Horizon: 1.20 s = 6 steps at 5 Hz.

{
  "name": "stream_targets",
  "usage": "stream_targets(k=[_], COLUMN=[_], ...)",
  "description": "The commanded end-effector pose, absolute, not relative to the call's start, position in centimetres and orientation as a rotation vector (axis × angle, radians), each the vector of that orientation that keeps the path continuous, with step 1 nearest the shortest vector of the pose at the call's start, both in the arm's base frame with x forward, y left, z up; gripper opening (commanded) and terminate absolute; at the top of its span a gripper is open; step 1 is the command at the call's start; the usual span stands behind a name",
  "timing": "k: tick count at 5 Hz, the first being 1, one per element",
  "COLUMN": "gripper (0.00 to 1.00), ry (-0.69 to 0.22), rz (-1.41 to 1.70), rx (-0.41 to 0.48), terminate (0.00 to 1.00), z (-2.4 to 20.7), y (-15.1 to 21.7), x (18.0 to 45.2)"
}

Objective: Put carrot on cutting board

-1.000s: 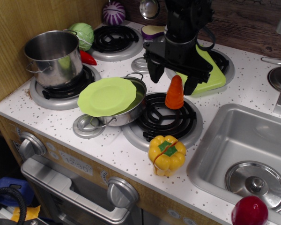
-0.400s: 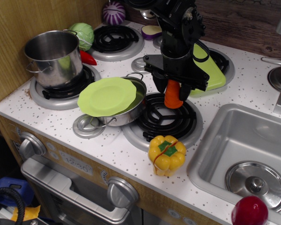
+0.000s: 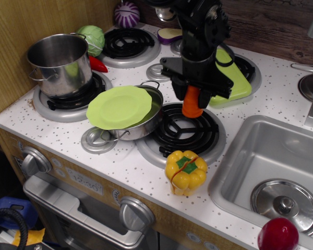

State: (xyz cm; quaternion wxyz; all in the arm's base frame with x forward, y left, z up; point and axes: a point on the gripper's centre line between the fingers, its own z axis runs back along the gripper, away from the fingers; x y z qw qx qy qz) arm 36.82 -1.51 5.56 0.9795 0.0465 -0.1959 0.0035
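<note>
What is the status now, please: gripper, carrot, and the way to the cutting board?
Gripper shut on carrot, above front burner. Cutting board just behind, partly hidden by arm. Nothing seen between.

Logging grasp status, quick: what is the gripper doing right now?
Gripper: closed on the small orange ridged plastic carrot.

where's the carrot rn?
Centre of view, in the gripper, the carrot sits at the front-right burner's back edge, just short of the cutting board.

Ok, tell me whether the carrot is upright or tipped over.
Upright. The carrot stands wide end down at the front burner's far edge, its tip hidden between the gripper's fingers.
</note>
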Motion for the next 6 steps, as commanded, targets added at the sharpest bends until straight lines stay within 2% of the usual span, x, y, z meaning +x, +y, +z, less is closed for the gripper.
stream_targets(k=[1, 2, 4, 6], gripper=[0.00, 0.00, 0.00, 0.00], ry=[-0.503, -0.525, -0.515, -0.559], rz=[-0.021, -0.052, -0.182, -0.220], rx=[0.125, 0.135, 0.130, 0.101], terminate=[0.00, 0.00, 0.00, 0.00], z=[8.2, 8.5, 7.7, 6.8], y=[-0.8, -0.8, 0.0, 0.1], x=[39.6, 40.8, 42.9, 45.5])
